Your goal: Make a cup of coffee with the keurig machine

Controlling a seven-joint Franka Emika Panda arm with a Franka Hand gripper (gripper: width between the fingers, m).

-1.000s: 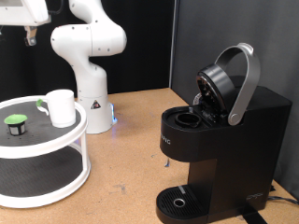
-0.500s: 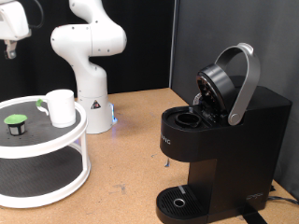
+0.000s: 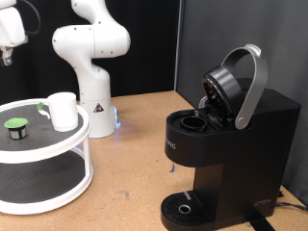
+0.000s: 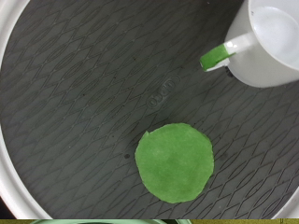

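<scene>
**Arm high over the tray, lid up on the brewer**

Up at the exterior view's top left corner, the gripper (image 3: 8,53) hangs high above the white two-tier round tray (image 3: 58,154), with only a sliver of it inside the picture. Whether the claw is released or clenched, I cannot tell: the fingers are cut off at the edge, and the wrist view does not show them at all. Nothing shows between them.

Down on the tray's upper shelf, the cup (image 3: 64,111) stands upright, a plain white mug. Just beside it, toward the exterior view's left, sits the small dark pod (image 3: 15,128) with its green top. The wrist camera looks straight down on that shelf: the pod's green lid (image 4: 175,161) lies on the dark ribbed mat, and the cup (image 4: 273,42) is off to one side, apart from the pod, with a green marking on its handle (image 4: 218,56).

Over on the exterior view's right, the keurig machine (image 3: 231,154) stands on the wooden table (image 3: 135,144), well apart from the tray. Its silver-grey lid handle (image 3: 252,85) is raised, the brew chamber (image 3: 195,123) gaping open. The round drip tray (image 3: 183,207) at its foot carries no cup.

The white robot base (image 3: 91,58) stands behind the tray.
</scene>
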